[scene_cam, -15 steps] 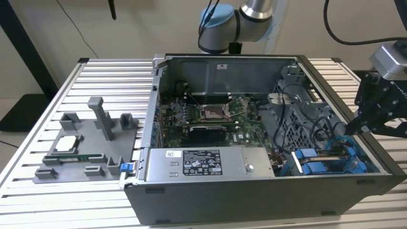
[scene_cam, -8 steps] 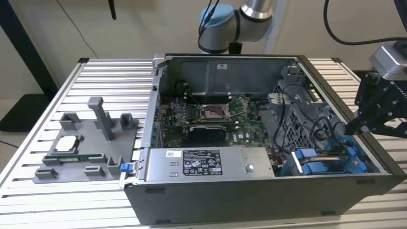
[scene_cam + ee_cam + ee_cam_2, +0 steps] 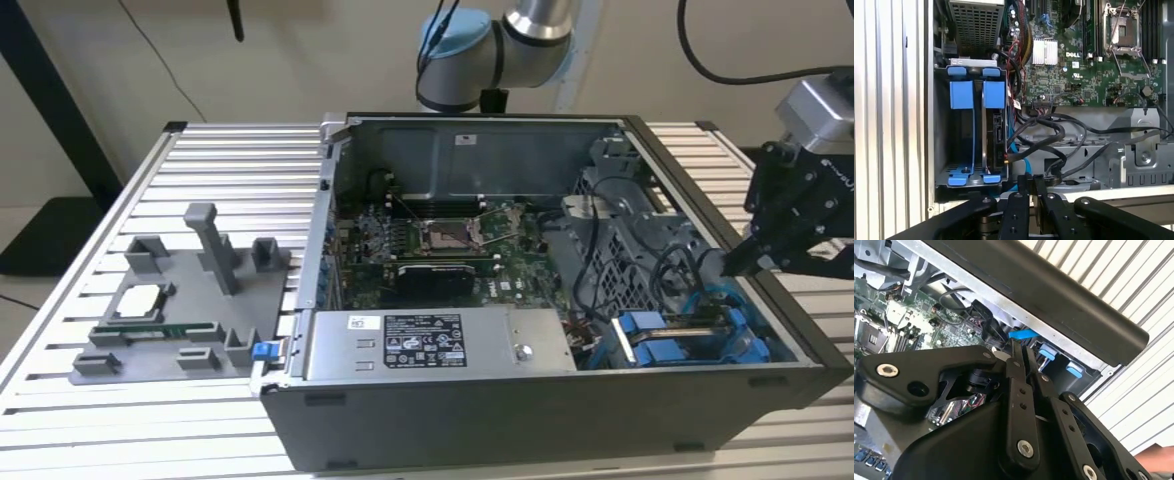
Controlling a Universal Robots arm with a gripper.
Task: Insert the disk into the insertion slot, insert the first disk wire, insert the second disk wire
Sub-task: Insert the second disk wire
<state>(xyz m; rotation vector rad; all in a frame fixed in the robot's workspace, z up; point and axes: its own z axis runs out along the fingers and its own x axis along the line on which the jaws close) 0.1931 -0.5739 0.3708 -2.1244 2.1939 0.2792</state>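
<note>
Leaning over the computer case [image 3: 534,410] by the insertion slot [image 3: 974,63], gripper [image 3: 1030,179] pinched narrow on black wire [image 3: 1021,333].

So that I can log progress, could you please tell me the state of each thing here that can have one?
computer case: open, side panel off.
disk: seated in the insertion slot, connector edge showing.
insertion slot: holding the disk.
blue wire: not gripped; whether it is plugged in cannot be told.
end effector: shut on the black wire, beside the slot.
</note>
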